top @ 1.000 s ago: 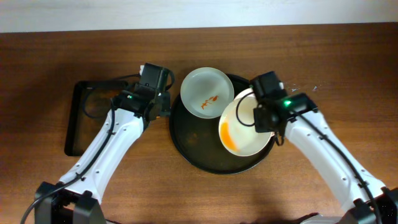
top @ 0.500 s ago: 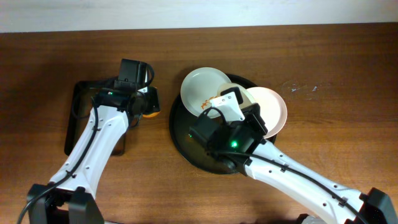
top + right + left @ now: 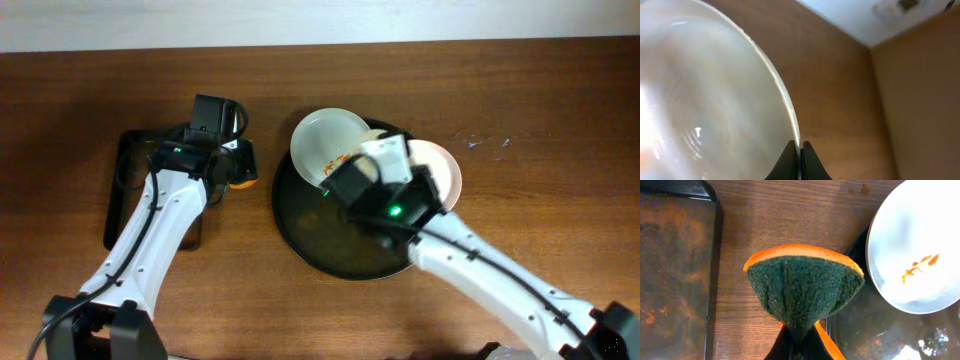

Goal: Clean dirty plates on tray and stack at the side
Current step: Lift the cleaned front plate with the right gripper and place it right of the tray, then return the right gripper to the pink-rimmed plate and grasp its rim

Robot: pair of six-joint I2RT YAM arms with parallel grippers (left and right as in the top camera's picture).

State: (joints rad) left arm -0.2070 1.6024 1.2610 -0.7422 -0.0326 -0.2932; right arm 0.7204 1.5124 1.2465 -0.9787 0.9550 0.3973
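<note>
A white plate [image 3: 328, 145] with orange smears rests on the far left rim of the round black tray [image 3: 330, 250]; it also shows in the left wrist view [image 3: 917, 240]. My right gripper [image 3: 412, 178] is shut on the rim of a second white plate [image 3: 445, 172] and holds it tilted over the tray's right side. In the right wrist view the fingers pinch that plate [image 3: 705, 100] at its edge, with the gripper [image 3: 800, 150] at the bottom. My left gripper [image 3: 238, 168] is shut on an orange and green sponge [image 3: 805, 287], over bare table left of the tray [image 3: 880, 330]. A third plate rests on the tray's right rim, partly hidden by my right gripper.
A rectangular rusty-brown pan [image 3: 150, 190] lies at the left, beside my left arm; it also shows in the left wrist view [image 3: 675, 270]. Bare wooden table [image 3: 540, 120] lies to the right of the tray, with a small white scuff.
My left gripper drew back left from the tray with the sponge. My right arm tilted over the tray, and its plate rose.
</note>
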